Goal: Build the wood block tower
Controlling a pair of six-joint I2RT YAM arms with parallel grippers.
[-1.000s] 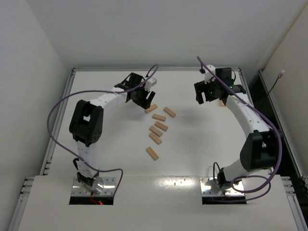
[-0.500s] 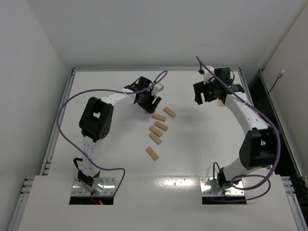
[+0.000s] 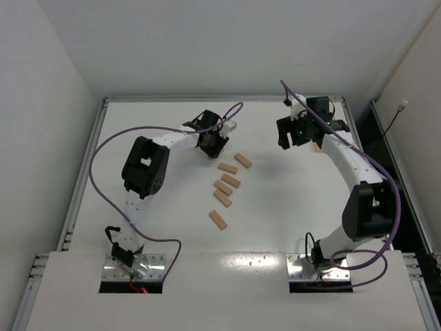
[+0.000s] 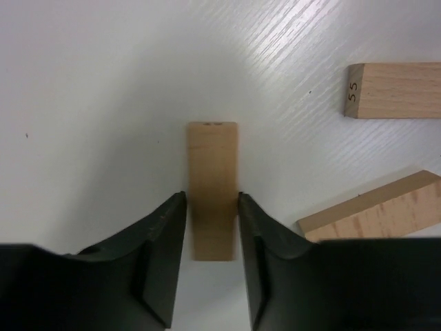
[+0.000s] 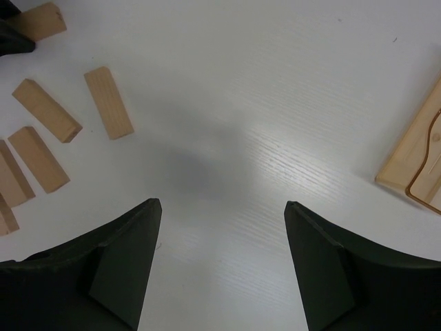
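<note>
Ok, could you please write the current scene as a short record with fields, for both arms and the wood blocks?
left fingers: closed against both long sides of one light-tan wooden rectangular block, which lies flat on the white table
right fingers: open, empty, above bare table
loose blocks: six, scattered flat between the arms
tower: not started

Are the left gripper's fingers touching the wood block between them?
Touching. In the left wrist view, both left gripper fingers sit flush against the wood block, no gap.
</note>
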